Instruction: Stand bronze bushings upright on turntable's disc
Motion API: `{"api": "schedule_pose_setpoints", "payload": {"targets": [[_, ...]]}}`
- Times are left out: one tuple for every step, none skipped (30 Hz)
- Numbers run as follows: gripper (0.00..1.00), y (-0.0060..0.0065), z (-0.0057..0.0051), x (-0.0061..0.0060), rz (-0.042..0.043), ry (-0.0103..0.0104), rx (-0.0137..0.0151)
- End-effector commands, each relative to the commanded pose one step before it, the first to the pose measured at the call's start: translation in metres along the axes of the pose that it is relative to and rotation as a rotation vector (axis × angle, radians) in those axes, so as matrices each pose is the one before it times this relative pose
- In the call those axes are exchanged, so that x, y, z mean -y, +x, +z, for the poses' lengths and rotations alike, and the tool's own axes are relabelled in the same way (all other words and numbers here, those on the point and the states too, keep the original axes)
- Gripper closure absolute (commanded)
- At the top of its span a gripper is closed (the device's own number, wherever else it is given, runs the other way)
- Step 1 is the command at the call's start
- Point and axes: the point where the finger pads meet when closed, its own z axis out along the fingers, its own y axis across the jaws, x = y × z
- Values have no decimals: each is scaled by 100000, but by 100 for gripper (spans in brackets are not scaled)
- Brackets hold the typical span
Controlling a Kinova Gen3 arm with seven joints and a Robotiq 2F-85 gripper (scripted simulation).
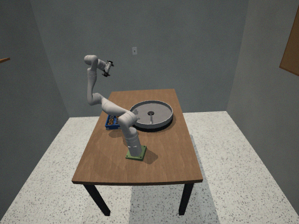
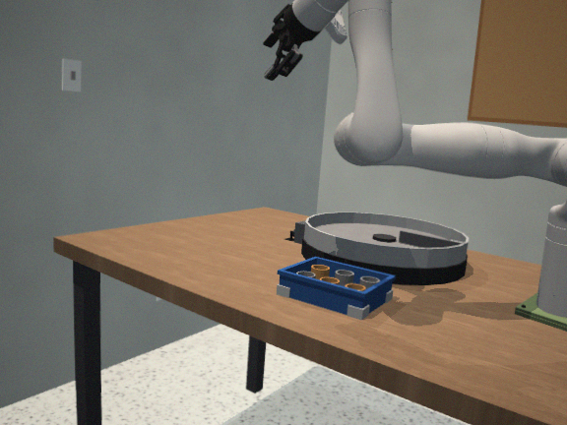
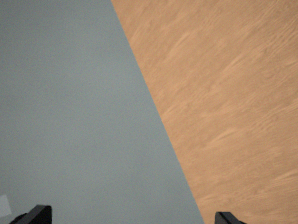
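As we look over the room, we see a wooden table (image 1: 155, 166) (image 2: 197, 275) (image 3: 235, 100) on dark legs, and the pale grey arm (image 1: 114, 109) (image 2: 376, 74) rising from a green base plate (image 1: 127, 157) (image 2: 529, 309). Next in size comes the turntable (image 1: 170, 122) (image 2: 384, 261), round, with a grey raised rim over a black lower band. Its grey disc (image 1: 161, 109) (image 2: 345, 231) carries a small dark hub (image 1: 150, 113) (image 2: 384, 238) at the centre and an upright divider (image 1: 151, 119) (image 2: 425, 239) running from near the hub toward the rim. We see no bushing standing on the disc.

Near the turntable sits the blue crate (image 1: 112, 127) (image 2: 320, 293), with light grey corner pieces. We find the task's bronze bushings inside it: three short, open-topped, orange-brown sleeves (image 2: 320, 272), mixed with three dull grey steel ones (image 2: 345, 276).

High above the table, we see the pincer (image 1: 108, 69) (image 2: 279, 59) (image 3: 134, 217), black, spread fully open and holding nothing. We can read no brand, label or writing anywhere.
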Motion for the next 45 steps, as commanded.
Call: {"api": "schedule_pose_setpoints", "payload": {"targets": [[0,1553,181,871,5565,-283,-1561],[0,0,0,0,0,0,0],[0,0,0,0,0,0,0],[0,0,0,0,0,0,0],[0,0,0,0,0,0,0],[0,2769,843,911,9012,-1431,-3764],[0,0,0,0,0,0,0],[0,0,0,0,0,0,0],[0,0,0,0,0,0,0],[0,0,0,0,0,0,0],[0,0,0,0,0,0,0],[0,0,0,0,0,0,0],[0,0,0,0,0,0,0],[0,0,0,0,0,0,0],[0,2666,852,947,8848,-1435,-3823],[0,0,0,0,0,0,0],[0,0,0,0,0,0,0],[0,0,0,0,0,0,0],[0,0,0,0,0,0,0],[0,0,0,0,0,0,0],[0,0,0,0,0,0,0],[0,0,0,0,0,0,0],[0,2559,856,973,8662,-1433,-3874],[0,0,0,0,0,0,0],[0,0,0,0,0,0,0],[0,0,0,0,0,0,0],[0,0,0,0,0,0,0],[0,0,0,0,0,0,0],[0,0,0,0,0,0,0],[0,0,0,0,0,0,0],[0,0,0,0,0,0,0],[0,2451,857,989,8455,-1424,-3918],[0,0,0,0,0,0,0],[0,0,0,0,0,0,0],[0,0,0,0,0,0,0],[0,0,0,0,0,0,0],[0,0,0,0,0,0,0],[0,0,0,0,0,0,0],[0,0,0,0,0,0,0],[0,2342,854,996,8228,-1409,-3954],[0,0,0,0,0,0,0],[0,0,0,0,0,0,0],[0,0,0,0,0,0,0],[0,0,0,0,0,0,0],[0,0,0,0,0,0,0]]}}
